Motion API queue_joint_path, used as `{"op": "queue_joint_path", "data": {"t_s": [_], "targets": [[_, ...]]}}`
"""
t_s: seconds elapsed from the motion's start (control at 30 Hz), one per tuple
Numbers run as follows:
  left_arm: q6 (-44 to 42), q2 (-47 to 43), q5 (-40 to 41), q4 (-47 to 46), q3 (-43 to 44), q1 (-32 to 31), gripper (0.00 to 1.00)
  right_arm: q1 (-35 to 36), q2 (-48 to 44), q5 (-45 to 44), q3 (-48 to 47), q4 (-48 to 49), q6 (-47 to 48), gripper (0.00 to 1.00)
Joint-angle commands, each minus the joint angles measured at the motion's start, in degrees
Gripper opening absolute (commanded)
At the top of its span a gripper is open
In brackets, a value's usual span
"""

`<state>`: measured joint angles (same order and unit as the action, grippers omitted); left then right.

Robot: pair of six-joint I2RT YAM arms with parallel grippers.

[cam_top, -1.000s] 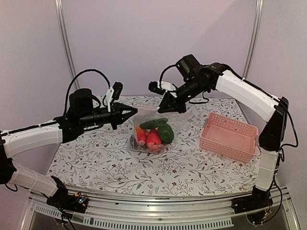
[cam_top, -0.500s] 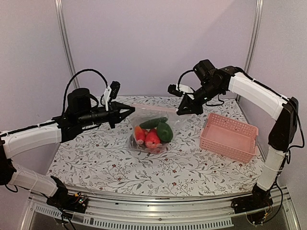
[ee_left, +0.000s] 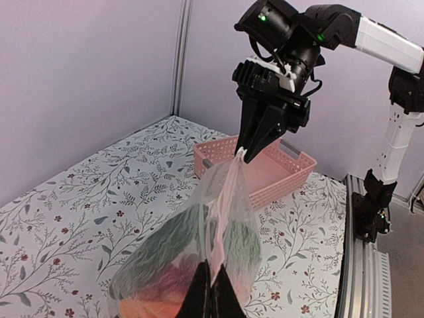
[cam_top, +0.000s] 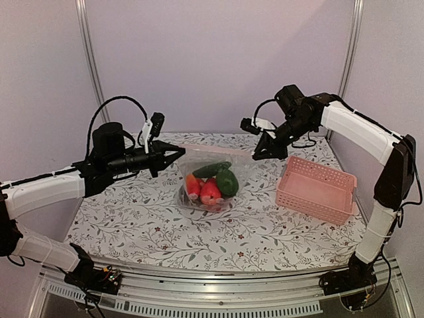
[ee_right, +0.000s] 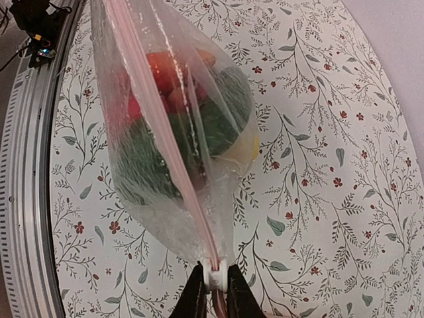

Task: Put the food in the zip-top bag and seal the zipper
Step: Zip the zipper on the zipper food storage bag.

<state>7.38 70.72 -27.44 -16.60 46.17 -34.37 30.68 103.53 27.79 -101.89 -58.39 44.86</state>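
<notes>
A clear crinkly plastic zip-top bag (cam_top: 228, 162) hangs stretched between the grippers over the middle of the flower-patterned table (cam_top: 132, 218). It holds the toy food (cam_top: 212, 191), red, green and yellow pieces bunched at its bottom. The left gripper (cam_top: 183, 152) is pinched tight on the left end of the thin pinkish zipper strip (ee_right: 173, 159). The right gripper (cam_top: 254, 156) is clamped on its right end. A pink plastic lattice basket (cam_top: 317, 189) sits to the right.
</notes>
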Motion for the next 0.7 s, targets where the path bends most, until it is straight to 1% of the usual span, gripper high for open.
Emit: {"op": "queue_joint_path", "data": {"t_s": [0.0,0.33,0.53,0.67], "targets": [[0.45,-2.28,0.77,-2.37,-0.73,2.19,0.00,-2.41,-1.67,-4.41,1.55,-3.47,0.49,0.10],[1.07,-2.19,1.01,-2.30,-0.73,2.77,0.00,-2.48,-1.66,-4.64,2.39,-3.85,0.68,0.13],[2.02,-0.09,-0.46,-2.56,-0.17,2.80,0.00,-2.50,-1.34,-3.49,0.85,-3.54,0.55,0.13],[2.73,1.71,-0.92,-3.61,0.44,2.81,0.00,-2.51,0.07,-1.07,-2.30,-5.52,0.14,0.19]]}}
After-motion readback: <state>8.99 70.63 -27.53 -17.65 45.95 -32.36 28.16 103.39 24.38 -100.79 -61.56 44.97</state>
